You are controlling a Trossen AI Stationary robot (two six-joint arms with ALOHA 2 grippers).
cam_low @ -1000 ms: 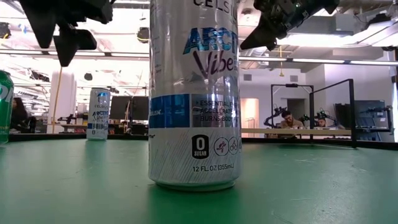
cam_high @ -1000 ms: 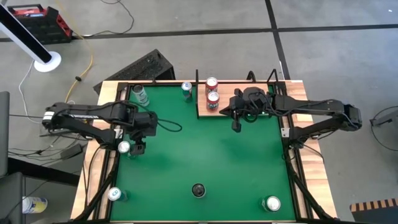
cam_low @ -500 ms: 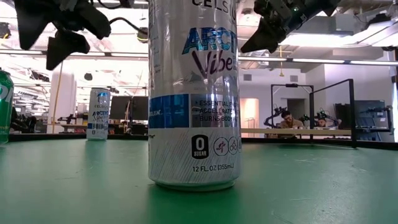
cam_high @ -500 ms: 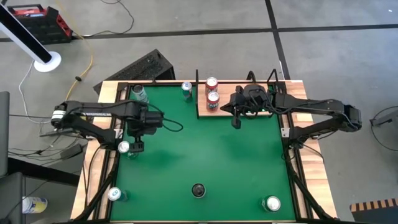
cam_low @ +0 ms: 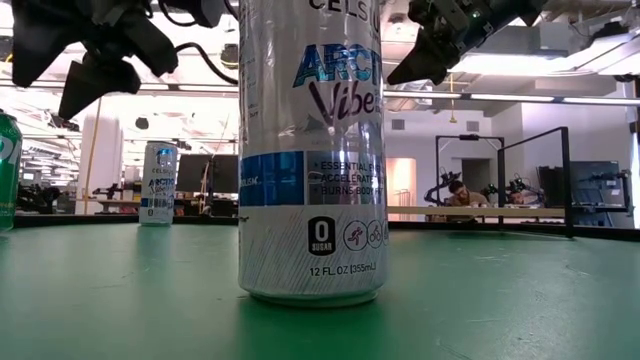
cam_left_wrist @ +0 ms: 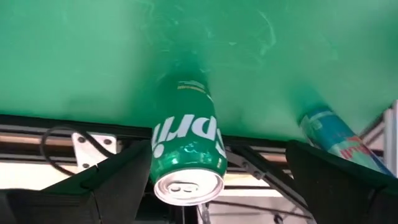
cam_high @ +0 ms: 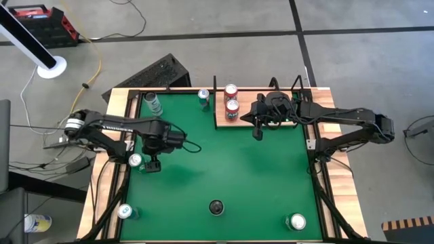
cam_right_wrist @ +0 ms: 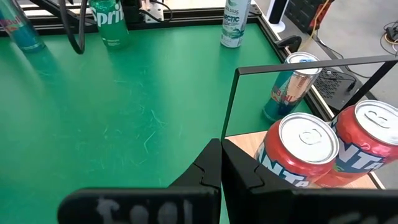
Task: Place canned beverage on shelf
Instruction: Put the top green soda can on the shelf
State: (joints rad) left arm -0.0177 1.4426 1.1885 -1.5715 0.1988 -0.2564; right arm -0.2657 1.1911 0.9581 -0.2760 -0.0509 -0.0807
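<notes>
A green Sprite can (cam_high: pixel 135 160) stands upright on the green mat near the table's left edge. My left gripper (cam_high: pixel 150 165) hangs open just to its right. In the left wrist view the can (cam_left_wrist: pixel 186 149) shows between the two wide-apart fingers (cam_left_wrist: pixel 121 177), untouched. The shelf (cam_high: pixel 261 120), a light-wood plank with black posts, stands at the far edge and bears two red cans (cam_high: pixel 232 99). My right gripper (cam_high: pixel 258 133) is shut and empty, above the mat just in front of the shelf. The right wrist view shows the red cans (cam_right_wrist: pixel 301 155) on the plank (cam_right_wrist: pixel 245 146).
A silver Celsius can (cam_low: pixel 312 150) stands mid-table near the front (cam_high: pixel 215 207). More cans stand at the far left (cam_high: pixel 154 102), left of the shelf (cam_high: pixel 203 97), and at the near left (cam_high: pixel 125 211) and near right (cam_high: pixel 296 221) corners. Black frame rails edge the mat.
My left arm has reached farther toward the table's right. Its open gripper has tipped and come down a little beside the green can. The can has stayed put.
</notes>
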